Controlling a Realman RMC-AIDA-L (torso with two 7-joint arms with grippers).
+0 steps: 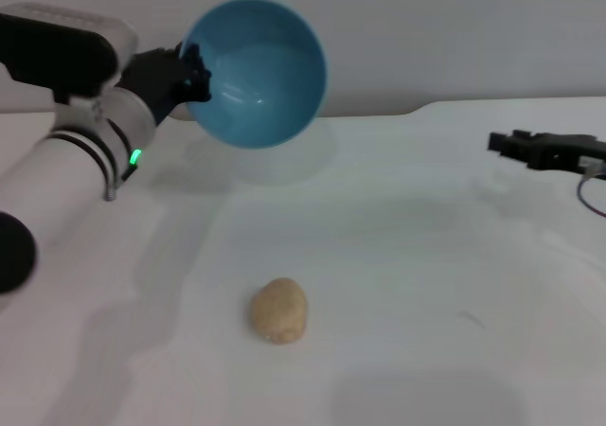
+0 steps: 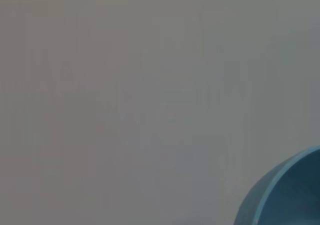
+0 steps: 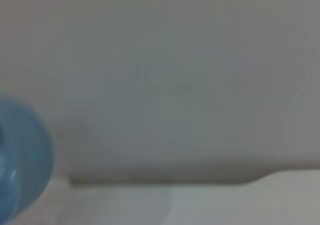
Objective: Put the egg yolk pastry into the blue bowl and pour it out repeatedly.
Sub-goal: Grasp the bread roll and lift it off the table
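My left gripper (image 1: 196,78) is shut on the rim of the blue bowl (image 1: 258,71) and holds it in the air at the back left, tipped on its side with its empty inside facing me. The bowl's edge also shows in the left wrist view (image 2: 285,195) and in the right wrist view (image 3: 22,160). The egg yolk pastry (image 1: 278,310) lies on the white table (image 1: 426,275) in front of the bowl, near the middle. My right gripper (image 1: 502,143) hovers at the right edge, away from both.
A pale wall rises behind the table's far edge (image 1: 492,104). A cable (image 1: 589,199) hangs by the right arm.
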